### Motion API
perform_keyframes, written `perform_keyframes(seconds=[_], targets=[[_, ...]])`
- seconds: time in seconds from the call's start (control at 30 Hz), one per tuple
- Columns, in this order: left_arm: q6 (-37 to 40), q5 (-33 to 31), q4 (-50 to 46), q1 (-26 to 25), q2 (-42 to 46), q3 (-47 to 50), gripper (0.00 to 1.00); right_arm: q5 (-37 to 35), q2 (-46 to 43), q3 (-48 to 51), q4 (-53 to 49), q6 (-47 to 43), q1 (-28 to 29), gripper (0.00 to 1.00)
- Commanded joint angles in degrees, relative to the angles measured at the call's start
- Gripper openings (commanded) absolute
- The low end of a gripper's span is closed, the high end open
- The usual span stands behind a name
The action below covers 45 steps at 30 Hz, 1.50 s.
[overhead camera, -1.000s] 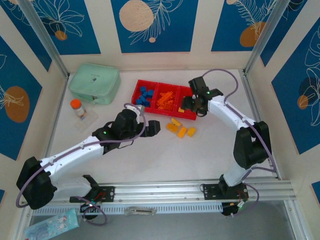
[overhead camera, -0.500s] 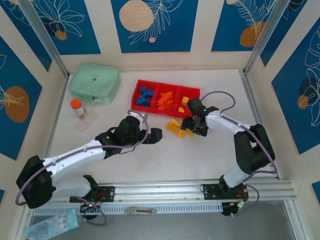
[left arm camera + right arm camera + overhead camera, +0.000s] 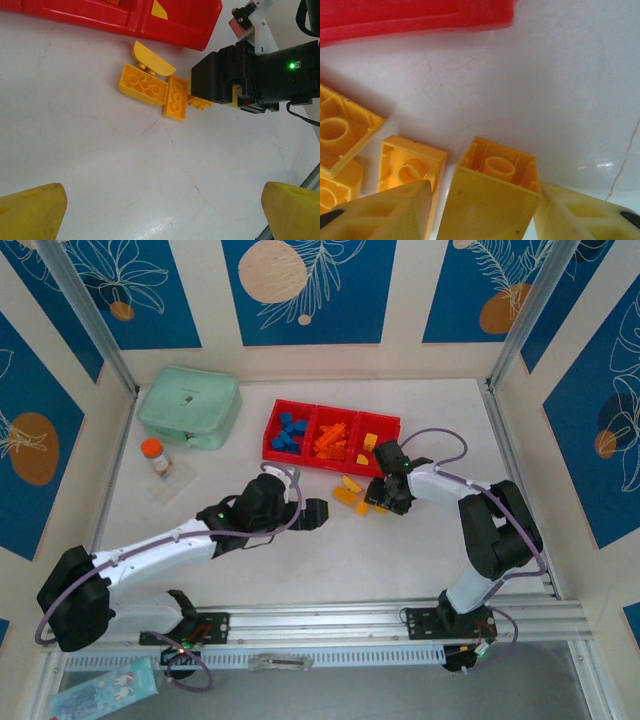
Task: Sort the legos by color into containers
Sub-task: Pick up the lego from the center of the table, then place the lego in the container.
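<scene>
The yellow block (image 3: 492, 205) sits btwn the fingers (image 3: 385, 212) of the right end effector (image 3: 384, 491). Its long side runs the same way as the fingers, away from the wrist cam. Its hollow side, w/ one round tube in it, shows at the far end. The end effector is narrow around it. One finger touches the block & the other is just beside it w/ a thin gap. Can't tell if it squeezes.

The block is on the bench (image 3: 300, 570), near the right end of the red tray (image 3: 268, 443) & in front of it. Right beside it lie the loose yellow legos (image 3: 144, 87): a big block lying slanted, a curved one touching it on the tray side, & a thin block touching its other end.

In the tray, blue legos (image 3: 288, 432) are in the left part, orange legos (image 3: 330, 442) in the middle & a few yellow ones in the right part.

The left end effector (image 3: 312, 512) is wide & holds nothing. It is over bare bench, near the loose legos.

Hard to see: the near end of the held block is cut off by the pic edge. From the top cam the right end effector covers it. The tray is blurry in the right wrist cam.
</scene>
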<state>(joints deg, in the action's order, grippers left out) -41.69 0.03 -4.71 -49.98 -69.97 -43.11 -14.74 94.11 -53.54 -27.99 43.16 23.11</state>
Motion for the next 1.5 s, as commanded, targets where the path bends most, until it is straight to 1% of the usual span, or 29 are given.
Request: perform_keyframes(seconds=[0.0, 0.23, 0.33, 0.5, 0.67, 0.8, 0.97, 1.03, 1.13, 1.3, 1.37, 1.47], targets=[[0.05, 0.14, 0.94, -0.47, -0.44, -0.83, 0.99, 0.79, 0.64, 0.96, 0.25, -0.18, -0.35, 0.49], [0.79, -0.03, 0.16, -0.47, -0.48, -1.53, 0.99, 0.22, -2.84, 0.67, -1.50, -2.00, -0.35, 0.32], [1.21, -0.29, -0.23, -0.52, -0.11, -1.96, 0.99, 1.16, -5.45, -0.87, -2.77, -4.37, -0.30, 0.28], [2.71, -0.49, -0.31, -0.44, 0.71, -3.01, 0.99, -1.32, -8.65, -5.92, -6.64, -7.80, -0.26, 0.27], [4.68, -1.26, -2.62, 0.40, 0.22, -5.56, 0.99, -3.54, -5.76, -14.33, -8.18, -9.96, -0.94, 0.27], [5.13, -1.15, -3.30, 1.68, -0.35, -7.28, 0.99, -3.42, 0.14, -21.84, -8.41, -10.76, -3.03, 0.28], [6.01, -0.87, -4.55, 3.98, -1.48, -9.24, 0.99, -6.33, 9.33, -31.91, -9.10, -13.26, -3.92, 0.28], [6.25, -0.33, -4.51, 4.82, -2.00, -9.66, 0.99, -5.95, 12.45, -34.76, -9.76, -13.12, -4.60, 0.28], [6.06, 0.32, -3.81, 5.88, -2.43, -9.80, 0.99, -4.36, 15.84, -36.27, -8.52, -12.74, -5.35, 0.29], [6.12, 1.32, -3.59, 7.05, -3.18, -10.10, 0.99, -2.09, 19.79, -37.98, -7.88, -13.36, -5.93, 0.38], [6.27, 1.54, -3.56, 7.26, -3.33, -10.24, 0.99, -1.75, 19.67, -37.84, -7.72, -13.14, -6.19, 0.46], [6.36, 1.79, -3.47, 7.46, -3.34, -10.30, 0.99, -1.33, 17.71, -37.15, -7.01, -13.28, -6.11, 0.52]])
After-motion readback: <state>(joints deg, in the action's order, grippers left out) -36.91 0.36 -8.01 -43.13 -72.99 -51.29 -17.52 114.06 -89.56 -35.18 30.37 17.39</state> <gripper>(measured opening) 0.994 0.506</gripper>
